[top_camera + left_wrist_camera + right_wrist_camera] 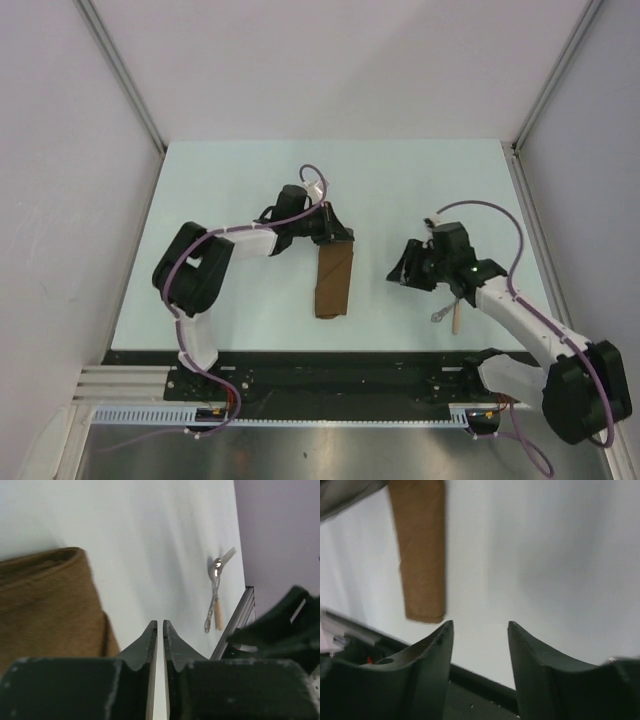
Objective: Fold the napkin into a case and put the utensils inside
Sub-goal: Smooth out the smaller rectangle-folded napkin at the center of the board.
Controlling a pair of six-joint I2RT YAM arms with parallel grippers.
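The napkin is seen on the table as a narrow folded strip, its long axis running from the far side toward the near edge. The left pincer is found at the napkin's far end. In the left wrist view the left pincer is shown with its jaws pressed almost together, only a thin slit between them, and nothing is pinched; the napkin lies just to one side of the fingers, not between them.

To the right of the napkin, apart from it, the right pincer is held with its tips turned toward the strip. In the right wrist view the right pincer is spread and empty, and the napkin is seen ahead of it.

Farther right of the napkin and nearer the table's edge, the utensils are laid crossed, close beside the right forearm. Their long axes run roughly along the same line as the napkin's.

The folding is judged largely done; whether an open pocket has been formed cannot be told. The napkin is still judged the next concern. The right arm is much the nearer to the utensils, but they lie behind its fingertips, toward its base, so the pincer would have to be drawn back and turned along the handles.
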